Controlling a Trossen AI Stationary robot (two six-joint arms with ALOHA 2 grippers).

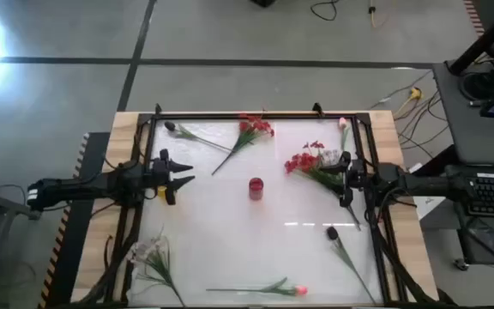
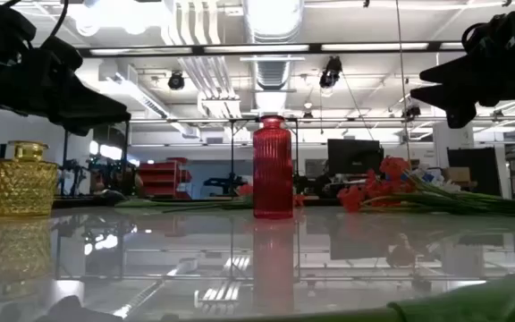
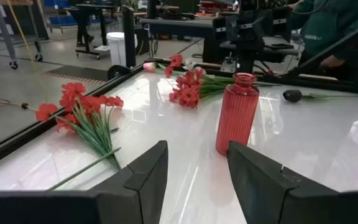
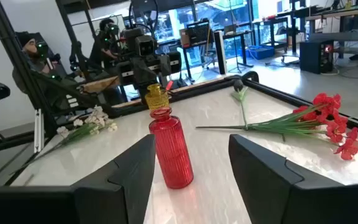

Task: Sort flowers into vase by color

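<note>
The left gripper [image 3: 194, 177] gapes empty, red vase [image 3: 236, 113] just ahead; the right gripper [image 4: 188, 171] likewise, opposite. Only the low view shows a yellow vase [image 2: 23, 180] (hidden overhead). 2 red sprays [image 1: 251, 130] visible.

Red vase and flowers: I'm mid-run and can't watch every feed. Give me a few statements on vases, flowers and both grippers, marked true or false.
1. The red vase stands upright near the table's middle. True.
2. A flower is already in the red vase. False: its mouth is empty in both wrist views.
3. The left gripper holds a red spray. False: its fingers are open with nothing between them.
4. A yellow vase also stands on the table. True.
5. The right gripper hangs close to a red spray, fingers open. True.
6. All the flowers are red. False: a pale spray and a pink bud lie along the near edge.
</note>
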